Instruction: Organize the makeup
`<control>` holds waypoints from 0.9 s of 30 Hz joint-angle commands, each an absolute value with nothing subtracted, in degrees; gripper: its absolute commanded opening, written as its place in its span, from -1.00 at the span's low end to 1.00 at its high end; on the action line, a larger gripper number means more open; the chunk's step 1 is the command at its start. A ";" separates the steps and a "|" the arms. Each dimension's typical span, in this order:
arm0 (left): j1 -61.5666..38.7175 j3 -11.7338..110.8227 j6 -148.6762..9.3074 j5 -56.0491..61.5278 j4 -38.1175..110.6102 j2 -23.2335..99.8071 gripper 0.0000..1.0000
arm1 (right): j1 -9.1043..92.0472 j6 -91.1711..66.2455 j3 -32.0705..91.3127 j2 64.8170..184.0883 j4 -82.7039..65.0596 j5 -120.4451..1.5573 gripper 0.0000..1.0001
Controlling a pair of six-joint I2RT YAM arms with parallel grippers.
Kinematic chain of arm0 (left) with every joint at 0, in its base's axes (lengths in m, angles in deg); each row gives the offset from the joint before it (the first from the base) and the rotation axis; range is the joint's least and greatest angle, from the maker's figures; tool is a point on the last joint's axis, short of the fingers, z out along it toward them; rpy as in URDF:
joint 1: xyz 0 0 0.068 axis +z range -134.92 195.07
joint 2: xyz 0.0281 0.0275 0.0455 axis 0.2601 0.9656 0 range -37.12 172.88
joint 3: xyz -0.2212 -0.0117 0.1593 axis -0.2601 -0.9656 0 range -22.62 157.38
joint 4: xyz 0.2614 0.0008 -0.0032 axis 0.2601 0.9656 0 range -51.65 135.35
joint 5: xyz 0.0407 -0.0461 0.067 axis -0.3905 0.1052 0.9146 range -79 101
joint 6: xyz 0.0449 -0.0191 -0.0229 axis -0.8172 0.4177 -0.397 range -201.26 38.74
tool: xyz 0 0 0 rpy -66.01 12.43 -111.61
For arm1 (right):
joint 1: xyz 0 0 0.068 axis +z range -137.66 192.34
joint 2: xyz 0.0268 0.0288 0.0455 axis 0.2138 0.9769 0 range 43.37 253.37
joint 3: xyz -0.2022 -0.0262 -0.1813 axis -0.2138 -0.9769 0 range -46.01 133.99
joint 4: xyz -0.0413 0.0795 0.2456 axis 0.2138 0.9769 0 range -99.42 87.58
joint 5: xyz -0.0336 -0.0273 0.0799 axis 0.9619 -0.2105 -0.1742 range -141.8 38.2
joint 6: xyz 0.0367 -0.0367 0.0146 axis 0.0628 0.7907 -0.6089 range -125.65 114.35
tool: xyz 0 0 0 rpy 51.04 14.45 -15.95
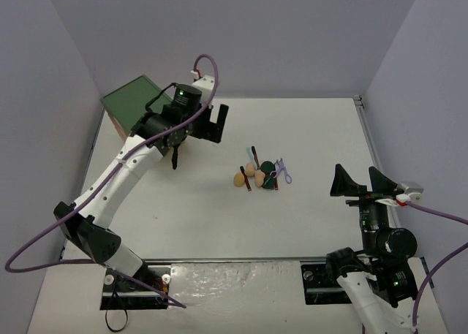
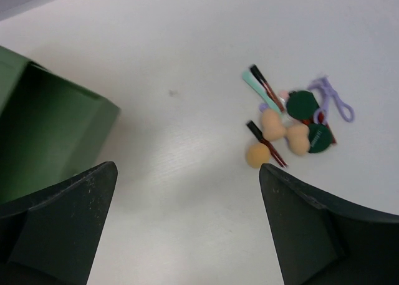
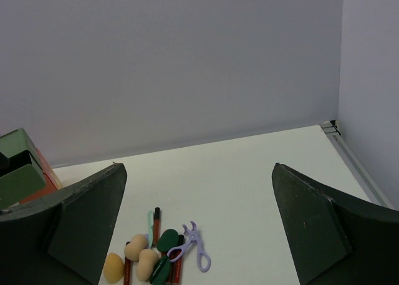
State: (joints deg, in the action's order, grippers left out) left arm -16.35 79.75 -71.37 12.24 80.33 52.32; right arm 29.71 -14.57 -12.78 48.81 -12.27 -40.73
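The makeup lies in one tight cluster at the middle of the top view: tan sponges [image 1: 239,178] close together, dark-red sticks [image 1: 254,153] among them, a green round piece [image 1: 268,167], a teal tool [image 1: 250,158] at the cluster's upper edge and a purple tool [image 1: 284,172] on its right side. All rest on the white table [image 1: 205,224]. The left gripper [image 1: 197,138] hangs to the upper left of the cluster, apart from it, jaws spread with nothing between them, near the green-topped box [image 1: 133,100] in the table's upper left corner. The right gripper [image 1: 360,182] sits at lower right, well apart, jaws likewise spread and empty.
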 commanded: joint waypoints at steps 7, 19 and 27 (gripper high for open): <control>-26.75 69.17 -55.16 17.10 67.58 59.61 0.86 | 30.27 -14.02 -12.70 50.75 -18.09 -41.63 1.00; -27.82 70.47 -55.07 12.50 64.68 73.38 0.52 | 30.27 -14.00 -12.79 50.40 -17.79 -41.61 1.00; -27.82 69.84 -54.68 11.14 64.23 76.61 0.28 | 30.27 -13.95 -12.79 50.40 -17.77 -41.43 1.00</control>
State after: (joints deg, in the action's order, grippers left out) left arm -27.43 67.85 -55.82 12.29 67.42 76.88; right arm 29.71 -14.55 -12.80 48.89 -12.27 -40.75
